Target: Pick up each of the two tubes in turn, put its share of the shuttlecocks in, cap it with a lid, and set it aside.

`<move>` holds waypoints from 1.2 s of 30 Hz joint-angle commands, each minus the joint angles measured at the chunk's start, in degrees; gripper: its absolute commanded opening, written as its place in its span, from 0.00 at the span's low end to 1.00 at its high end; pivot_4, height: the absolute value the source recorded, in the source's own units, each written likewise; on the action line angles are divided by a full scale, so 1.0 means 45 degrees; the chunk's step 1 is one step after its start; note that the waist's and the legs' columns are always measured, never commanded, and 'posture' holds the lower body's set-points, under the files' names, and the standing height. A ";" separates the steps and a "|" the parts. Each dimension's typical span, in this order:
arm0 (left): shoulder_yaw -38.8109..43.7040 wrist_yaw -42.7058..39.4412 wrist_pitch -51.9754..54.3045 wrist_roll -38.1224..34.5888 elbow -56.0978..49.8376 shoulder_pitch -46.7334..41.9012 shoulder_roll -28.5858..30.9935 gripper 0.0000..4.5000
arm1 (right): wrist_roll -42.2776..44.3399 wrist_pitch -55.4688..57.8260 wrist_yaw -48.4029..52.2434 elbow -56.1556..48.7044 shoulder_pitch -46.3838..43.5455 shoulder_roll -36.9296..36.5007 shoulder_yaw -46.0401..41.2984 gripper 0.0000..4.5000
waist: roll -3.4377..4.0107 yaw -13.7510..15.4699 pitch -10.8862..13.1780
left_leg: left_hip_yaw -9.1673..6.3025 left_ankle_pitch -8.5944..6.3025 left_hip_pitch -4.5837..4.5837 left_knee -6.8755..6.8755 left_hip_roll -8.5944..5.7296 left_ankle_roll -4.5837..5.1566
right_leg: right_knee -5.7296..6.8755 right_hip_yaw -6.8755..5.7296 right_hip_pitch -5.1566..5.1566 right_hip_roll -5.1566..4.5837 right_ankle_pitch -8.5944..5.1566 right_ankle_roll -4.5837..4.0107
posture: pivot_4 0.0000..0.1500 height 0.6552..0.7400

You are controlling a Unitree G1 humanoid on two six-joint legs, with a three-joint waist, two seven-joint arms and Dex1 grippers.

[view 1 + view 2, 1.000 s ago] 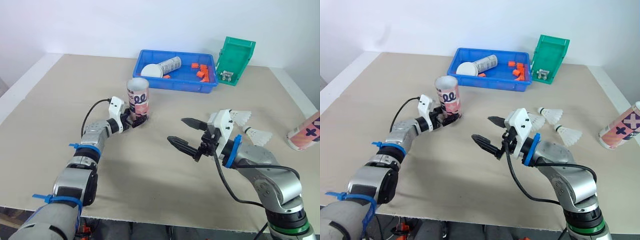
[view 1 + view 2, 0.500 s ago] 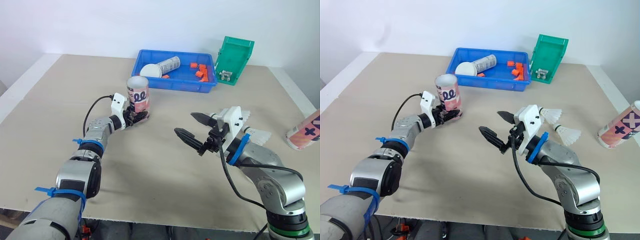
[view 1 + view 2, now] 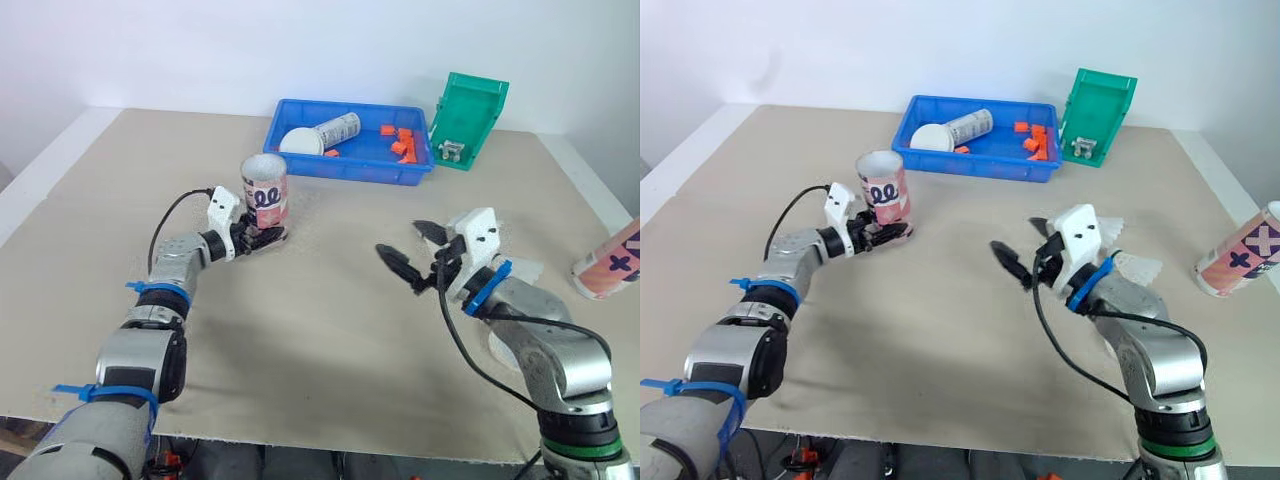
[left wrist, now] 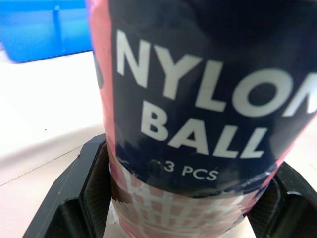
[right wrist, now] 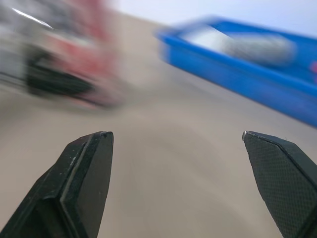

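A pink patterned tube (image 3: 265, 192) stands upright left of the table's centre, its open mouth up. My left gripper (image 3: 256, 238) is shut on the tube near its base; the left wrist view shows the tube (image 4: 198, 99) with "NYLON BALL" printed on it between both fingers (image 4: 74, 193). My right gripper (image 3: 402, 240) hangs open and empty over the table's right middle. Two white shuttlecocks (image 3: 1137, 268) lie just behind it, partly hidden. A second pink tube (image 3: 610, 265) lies at the right edge. A white lid (image 3: 300, 142) rests in the blue tray (image 3: 345, 172).
The blue tray at the back also holds a lying silver can (image 3: 340, 128) and several orange bits (image 3: 402, 145). A green bin (image 3: 470, 120) leans beside it on the right. Bare tabletop (image 3: 320, 320) stretches between the two arms and toward the front edge.
My left gripper has shifted the tube slightly to the left. My right gripper, still open, has drawn back to the right toward the shuttlecocks.
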 commanded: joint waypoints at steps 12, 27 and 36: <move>-0.1735 -0.5713 0.5092 -0.0908 -1.0548 0.3800 0.5553 0.73 | 0.0391 0.0244 0.0597 -0.1195 0.2044 -0.0998 -0.1866 1.00 | 0.0007 -0.0044 0.0002 | -0.0011 -0.0014 0.0017 -0.0038 0.0020 -0.0023 | 0.0015 -0.0023 -0.0002 0.0001 -0.0072 -0.0003 | 1.00 0.57; -0.2907 -0.6858 0.5448 -0.0506 -1.2655 0.5646 0.7691 0.73 | -0.0354 -0.0026 0.0841 0.0599 0.1215 -0.0907 -0.0989 1.00 | 0.0009 -0.0057 0.0003 | 0.0013 -0.0011 0.0045 -0.0015 0.0042 -0.0014 | 0.0018 -0.0017 0.0010 0.0010 -0.0090 -0.0074 | 1.00 0.57; -0.3176 -0.6874 0.5513 -0.0406 -1.2892 0.5984 0.7856 0.73 | -0.1466 -0.0905 0.0568 0.3745 -0.0673 -0.0186 -0.0239 1.00 | 0.0025 -0.0063 -0.0009 | 0.0046 -0.0013 0.0060 -0.0012 0.0051 -0.0011 | 0.0019 0.0002 0.0009 0.0010 -0.0087 -0.0071 | 1.00 0.57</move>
